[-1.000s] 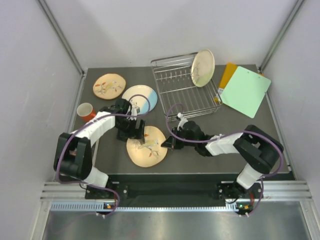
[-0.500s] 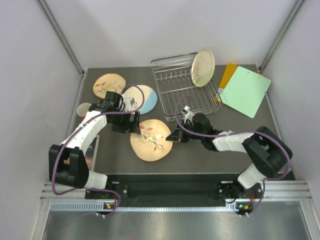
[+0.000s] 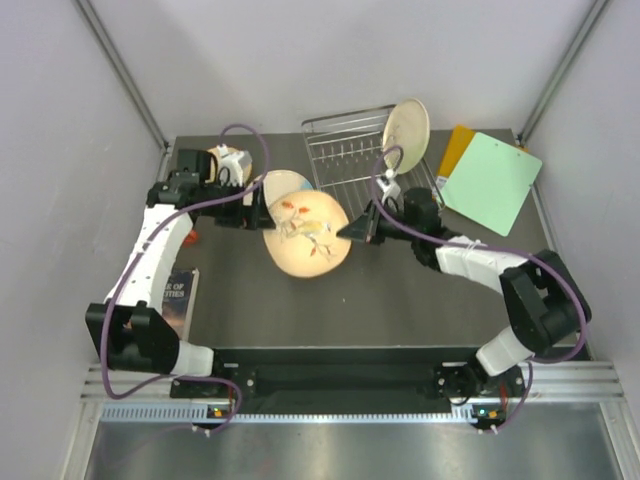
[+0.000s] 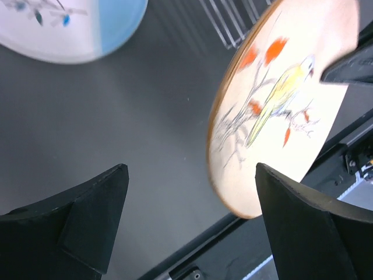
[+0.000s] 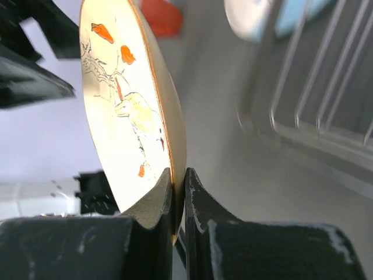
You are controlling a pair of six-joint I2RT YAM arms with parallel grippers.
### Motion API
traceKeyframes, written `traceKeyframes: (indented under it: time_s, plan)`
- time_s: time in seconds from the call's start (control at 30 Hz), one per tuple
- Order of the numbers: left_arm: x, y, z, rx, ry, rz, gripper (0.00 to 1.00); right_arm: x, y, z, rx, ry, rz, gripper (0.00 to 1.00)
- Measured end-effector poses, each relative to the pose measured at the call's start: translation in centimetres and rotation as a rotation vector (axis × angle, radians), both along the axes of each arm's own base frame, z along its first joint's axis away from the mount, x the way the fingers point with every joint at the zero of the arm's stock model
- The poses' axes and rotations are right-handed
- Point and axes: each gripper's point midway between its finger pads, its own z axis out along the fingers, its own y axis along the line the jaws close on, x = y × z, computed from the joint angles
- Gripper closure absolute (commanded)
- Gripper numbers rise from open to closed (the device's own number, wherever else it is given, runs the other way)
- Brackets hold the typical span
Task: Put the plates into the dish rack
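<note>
Green board [image 3: 490, 182] overlaps orange board [image 3: 457, 143] at the worktop's [image 3: 400, 300] far right corner (a book [image 3: 176, 300] lies at its left edge).

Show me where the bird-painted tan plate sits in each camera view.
Top external: bird plate, centre, its right edge pinched by the right gripper.
Left wrist: right half, face showing.
Right wrist: left of centre, edge-on.
Shared landmark: dish rack wires, in all three.
</note>
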Motion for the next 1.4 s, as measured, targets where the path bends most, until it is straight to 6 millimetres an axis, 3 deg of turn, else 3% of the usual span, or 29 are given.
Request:
traceKeyframes:
  time_s: [0.13,0.3,0.43,0.6,0.8,1.07,1.17,1.4]
  plan:
    - [1.8,0.2,2.3,-0.041,-0.058,0.0,0.07,4.5,-0.5,5.2,0.066,-0.109,-0.035,1.0]
    - [4.8,-1.2,3.5,-0.234,-0.023,0.036,0.17,8.3,-0.9,7.9,0.08,-0.193,-0.059,1.0]
    - [7.8,-1.8,3.7,-0.415,0.015,0.085,0.21,9.5,-1.1,7.5,0.068,-0.184,-0.066,1.0]
    - [9.7,-2.7,4.5,-0.56,0.034,0.093,0.29,9.7,-1.4,5.9,0.039,-0.133,-0.07,1.0]
    - [9.5,-3.9,6.4,-0.655,0.043,0.035,0.32,9.7,-1.5,5.5,0.031,-0.116,-0.076,1.0]
    - [9.2,-4.6,6.6,-0.666,0.055,0.015,0.32,10.6,-1.4,5.2,0.029,-0.108,-0.079,1.0]
    - [9.1,-5.4,6.3,-0.658,0.06,0.005,0.4,11.0,-1.2,5.7,0.033,-0.117,-0.078,1.0]
    - [9.1,-9.0,3.2,-0.651,0.163,-0.04,0.77,11.8,-1.9,6.8,0.043,-0.131,-0.091,1.0]
